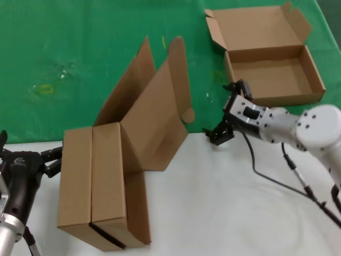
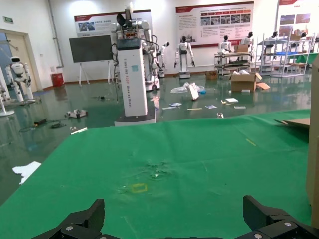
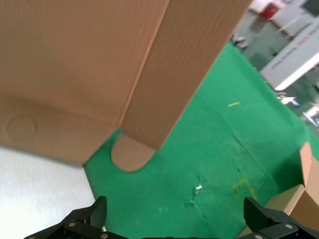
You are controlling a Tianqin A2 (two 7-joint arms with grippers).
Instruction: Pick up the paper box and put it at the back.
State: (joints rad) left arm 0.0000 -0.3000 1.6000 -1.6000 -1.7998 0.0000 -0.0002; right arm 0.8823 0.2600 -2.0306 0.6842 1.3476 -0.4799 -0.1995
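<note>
Two plain brown corrugated cardboard mailer boxes (image 1: 104, 186) stand on edge side by side on the white tabletop (image 1: 224, 202), near its left front. Their hinged lids (image 1: 154, 106) rise open and lean back over the boundary with the creased green cloth surface (image 1: 80, 58). A rounded tuck flap (image 3: 130, 154) at a lid corner hangs just above the cloth edge.

A third paper box (image 1: 274, 77) of the same kind lies flat on the green cloth at the far right, tray up, lid (image 1: 258, 26) folded back flat behind it.

Right gripper (image 1: 228, 114): above the cloth-table seam, between the standing pair and the flat box, just beside the flat box's near left corner. Fingers spread wide, nothing between them.

Left gripper (image 1: 50, 160): raised at the left table edge, just beside the outer standing box. From the wrist view its fingertips (image 2: 79, 221) sit well apart with only cloth beyond; contact with the box wall is probably absent, though the head view is tight there.
</note>
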